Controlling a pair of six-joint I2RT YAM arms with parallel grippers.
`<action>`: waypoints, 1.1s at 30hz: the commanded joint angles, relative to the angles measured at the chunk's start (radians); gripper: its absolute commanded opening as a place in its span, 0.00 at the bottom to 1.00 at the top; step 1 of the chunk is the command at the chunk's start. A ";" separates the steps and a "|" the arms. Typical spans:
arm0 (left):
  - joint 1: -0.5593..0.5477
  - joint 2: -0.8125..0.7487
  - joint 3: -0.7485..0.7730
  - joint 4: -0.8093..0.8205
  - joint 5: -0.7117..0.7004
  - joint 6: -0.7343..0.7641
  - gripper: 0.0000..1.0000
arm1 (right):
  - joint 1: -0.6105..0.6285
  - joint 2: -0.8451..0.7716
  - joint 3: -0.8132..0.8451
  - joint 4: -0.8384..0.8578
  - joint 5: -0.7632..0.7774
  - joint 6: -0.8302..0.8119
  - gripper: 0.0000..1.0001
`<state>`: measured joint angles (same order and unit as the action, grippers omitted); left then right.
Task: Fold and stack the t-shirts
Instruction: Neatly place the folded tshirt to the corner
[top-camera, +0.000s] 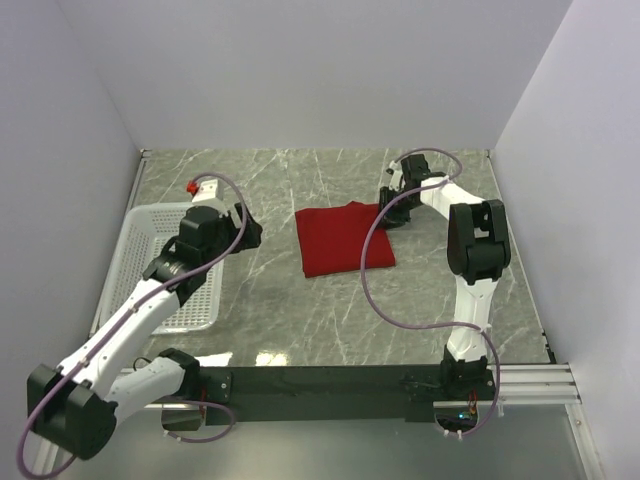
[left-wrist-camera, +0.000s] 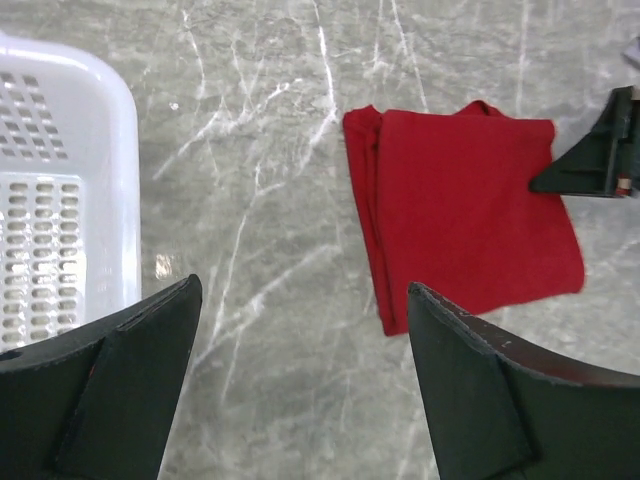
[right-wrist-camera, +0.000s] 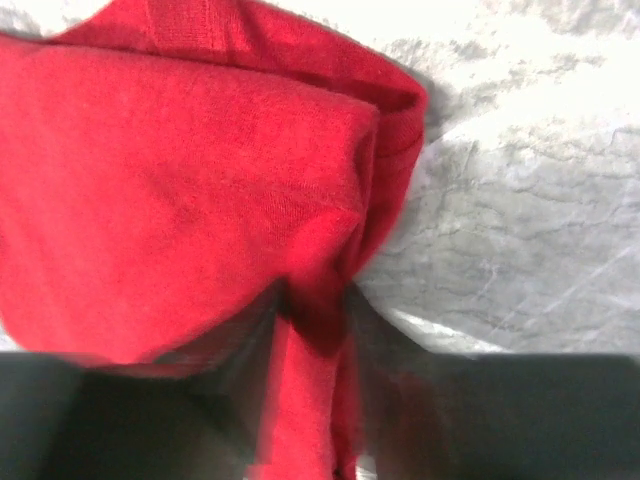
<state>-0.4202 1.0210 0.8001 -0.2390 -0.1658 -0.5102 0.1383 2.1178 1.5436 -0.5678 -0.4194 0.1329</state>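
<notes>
A deep-red t-shirt (top-camera: 345, 238) lies folded into a rough square on the marble table, right of centre. My right gripper (top-camera: 390, 212) is at its far right corner. In the right wrist view its blurred jaws (right-wrist-camera: 315, 300) pinch a bunched ridge of the red cloth (right-wrist-camera: 180, 180). My left gripper (top-camera: 250, 228) hovers between the basket and the shirt, left of the cloth. It is open (left-wrist-camera: 303, 285) with only bare marble between the fingers. The left wrist view shows the folded shirt (left-wrist-camera: 470, 230) with the right gripper's dark fingers (left-wrist-camera: 600, 150) at its far edge.
A white mesh basket (top-camera: 130, 250) stands at the left side of the table, its rim (left-wrist-camera: 120, 150) just left of my left gripper. A small red fitting on my left wrist shows near the basket's far corner. Grey walls close in the table on three sides.
</notes>
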 joint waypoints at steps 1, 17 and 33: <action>-0.002 -0.068 -0.022 -0.003 0.032 -0.062 0.88 | -0.008 -0.004 -0.008 -0.004 -0.028 -0.019 0.30; -0.002 -0.133 -0.059 -0.025 0.052 -0.063 0.88 | -0.316 -0.038 0.144 -0.188 0.213 -0.213 0.00; -0.002 -0.096 -0.012 -0.011 0.089 -0.012 0.88 | -0.465 0.044 0.383 -0.218 0.534 -0.343 0.47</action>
<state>-0.4202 0.9184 0.7242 -0.2607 -0.0811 -0.5598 -0.3561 2.1834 1.8812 -0.7895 0.0277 -0.1730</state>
